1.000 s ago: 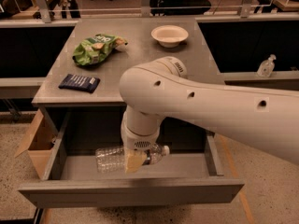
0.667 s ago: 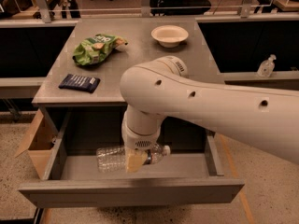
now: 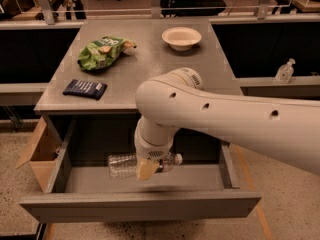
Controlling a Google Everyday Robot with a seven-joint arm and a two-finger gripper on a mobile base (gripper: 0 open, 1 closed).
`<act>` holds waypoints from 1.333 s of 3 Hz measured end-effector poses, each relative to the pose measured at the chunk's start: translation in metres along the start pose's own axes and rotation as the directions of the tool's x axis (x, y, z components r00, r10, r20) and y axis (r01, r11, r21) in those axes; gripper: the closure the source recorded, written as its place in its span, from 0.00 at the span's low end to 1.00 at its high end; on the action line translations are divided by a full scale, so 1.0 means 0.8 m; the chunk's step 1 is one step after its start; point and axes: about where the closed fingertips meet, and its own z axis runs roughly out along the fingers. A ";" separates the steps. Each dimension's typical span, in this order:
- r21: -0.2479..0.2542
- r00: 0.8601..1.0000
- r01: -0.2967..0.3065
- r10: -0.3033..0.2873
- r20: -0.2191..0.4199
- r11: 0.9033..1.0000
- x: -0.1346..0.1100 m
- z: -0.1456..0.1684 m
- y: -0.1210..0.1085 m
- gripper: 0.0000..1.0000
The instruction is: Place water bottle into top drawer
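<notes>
I see my end effector point(image 3: 148, 169) clasping a clear ribbed plastic water bottle point(image 3: 121, 165), held horizontal with its white cap pointing right, inside the open wide grey metal top drawer point(image 3: 140, 204) under the grey bench point(image 3: 150, 81).

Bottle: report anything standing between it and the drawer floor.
Nothing visible does. The bottle lies sideways at the pincer, already inside the open drawer, with only bare drawer floor around it.

Green snack bag point(image 3: 102, 52), dark packet point(image 3: 84, 88), white bowl point(image 3: 181, 37) on grey desk point(image 3: 150, 71); cardboard box point(image 3: 42, 151), pump bottle point(image 3: 284, 71).
</notes>
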 end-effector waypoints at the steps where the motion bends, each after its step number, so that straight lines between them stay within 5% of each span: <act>1: 0.035 0.999 -0.030 0.031 -0.014 0.999 0.018 0.021 -0.010 1.00; 4: 0.091 0.992 -0.123 0.124 -0.013 0.988 0.065 0.086 -0.055 1.00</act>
